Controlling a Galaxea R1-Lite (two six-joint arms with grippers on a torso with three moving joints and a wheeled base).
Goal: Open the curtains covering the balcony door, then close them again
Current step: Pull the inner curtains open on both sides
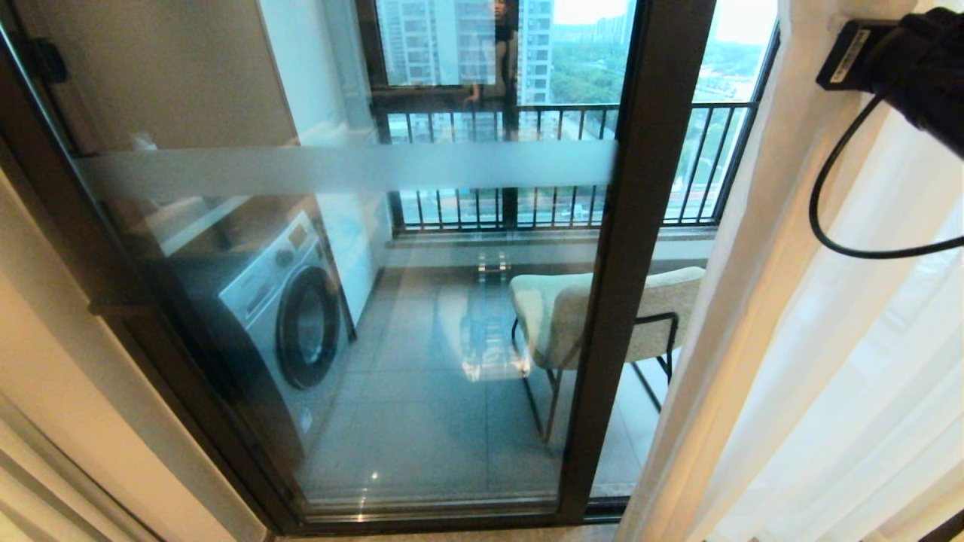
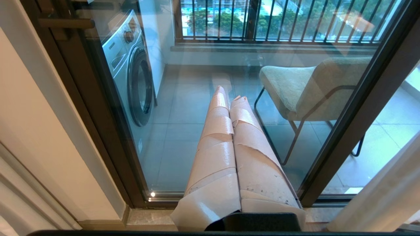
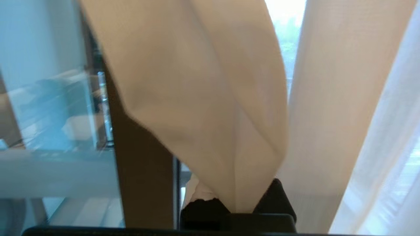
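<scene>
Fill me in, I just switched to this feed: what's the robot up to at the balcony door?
The right gripper is shut on a fold of the curtains, holding the cream fabric up high at the right side of the balcony door. The curtains are bunched to the right, so most of the glass is uncovered, showing the washing machine and chair outside. The left gripper is shut and empty, idle low down in front of the glass.

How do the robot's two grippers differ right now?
The right gripper is pinched shut on a fold of the curtains, while the left gripper holds nothing. The right one sits up beside the door's black frame; the left points toward the balcony door glass, clear of the fabric. Both are closed.
</scene>
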